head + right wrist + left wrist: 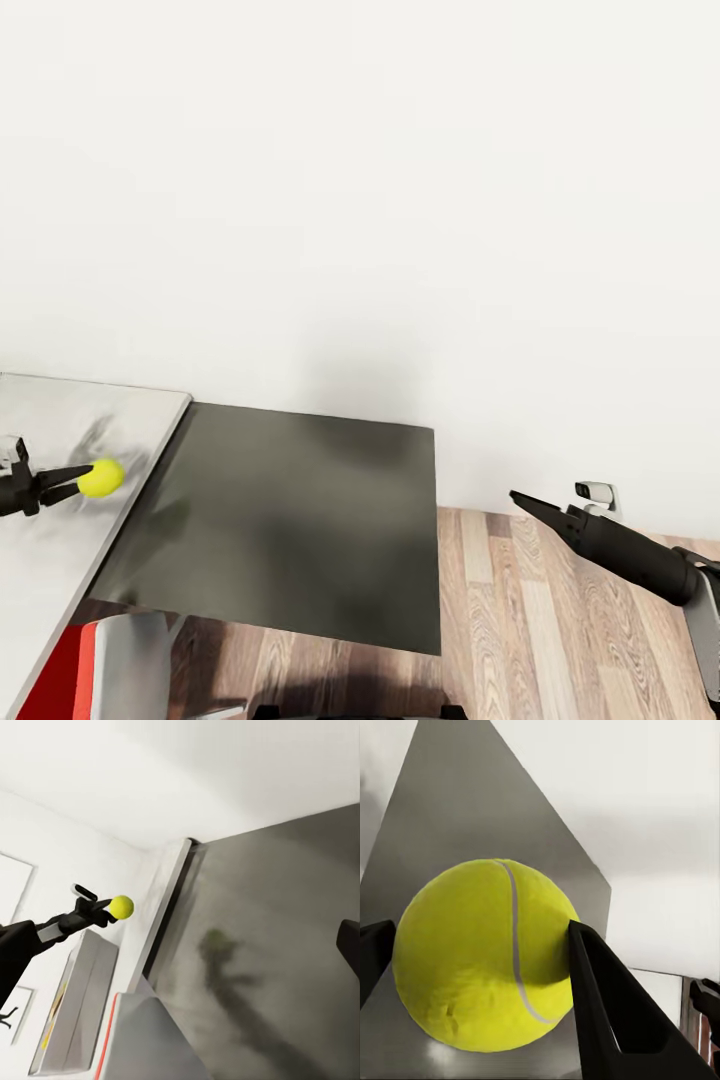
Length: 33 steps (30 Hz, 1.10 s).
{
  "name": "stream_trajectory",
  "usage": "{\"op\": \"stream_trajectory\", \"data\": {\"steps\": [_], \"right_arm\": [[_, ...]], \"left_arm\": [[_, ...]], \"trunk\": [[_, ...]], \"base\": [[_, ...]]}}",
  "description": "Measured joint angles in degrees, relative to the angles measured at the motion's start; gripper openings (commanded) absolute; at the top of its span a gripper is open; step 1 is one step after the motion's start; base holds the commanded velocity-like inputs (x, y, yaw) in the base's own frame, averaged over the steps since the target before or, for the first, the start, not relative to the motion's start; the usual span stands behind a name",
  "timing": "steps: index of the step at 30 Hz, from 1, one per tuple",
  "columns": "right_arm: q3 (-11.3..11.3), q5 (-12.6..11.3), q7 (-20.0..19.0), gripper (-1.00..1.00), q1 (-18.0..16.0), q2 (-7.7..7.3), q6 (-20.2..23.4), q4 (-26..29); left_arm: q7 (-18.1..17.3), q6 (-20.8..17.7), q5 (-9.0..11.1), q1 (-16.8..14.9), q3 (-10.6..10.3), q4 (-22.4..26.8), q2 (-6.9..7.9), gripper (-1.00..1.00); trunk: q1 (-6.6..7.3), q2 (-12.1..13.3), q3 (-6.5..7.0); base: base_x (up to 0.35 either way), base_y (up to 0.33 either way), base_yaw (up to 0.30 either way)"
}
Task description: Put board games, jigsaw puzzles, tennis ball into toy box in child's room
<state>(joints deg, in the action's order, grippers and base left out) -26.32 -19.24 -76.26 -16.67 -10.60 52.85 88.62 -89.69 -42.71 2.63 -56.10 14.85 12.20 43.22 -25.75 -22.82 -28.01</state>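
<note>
- Head view is showing the left gripper (88,478), black fingers pinching a fuzzy yellow tennis ball (101,477) between their tips, holding it just above the pale grey slab top of the table (60,560), near the edge where it's dropping to the lower dark grey section (290,530).
- Left wrist view is giving the close-up: the ball (484,956) is sitting squeezed between both fingers (611,1012), white seam curving down its face.
- Right gripper (522,499) is hanging out over the wood-plank floor (560,640), well apart from the table, pointing toward it. Its fingertips are spread wide apart, nothing between them.
- Right wrist view is catching the ball (121,906) from afar, with its shadow falling on the dark surface (285,967).
</note>
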Motion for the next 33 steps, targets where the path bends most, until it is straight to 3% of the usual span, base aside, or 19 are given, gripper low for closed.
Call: {"op": "stream_trajectory", "data": {"steps": [14, 33], "right_arm": [[0.5, -0.2, 4.4, 1.0, 0.0, 0.26, 0.1, 0.0], [0.5, -0.1, 4.5, 1.0, 0.0, 0.4, 0.0, 0.1]], "left_arm": [[0.0, 1.1, 0.1, 0.3, 1.7, -0.7, -0.45, -1.0], [0.0, 1.2, 0.1, 0.3, 1.8, -0.8, -0.53, -1.0]], "trunk": [[0.0, 0.0, 0.03], [0.0, 0.0, 0.37]], "base": [[0.0, -0.131, 0.002], [-0.006, -0.025, 0.024]]}}
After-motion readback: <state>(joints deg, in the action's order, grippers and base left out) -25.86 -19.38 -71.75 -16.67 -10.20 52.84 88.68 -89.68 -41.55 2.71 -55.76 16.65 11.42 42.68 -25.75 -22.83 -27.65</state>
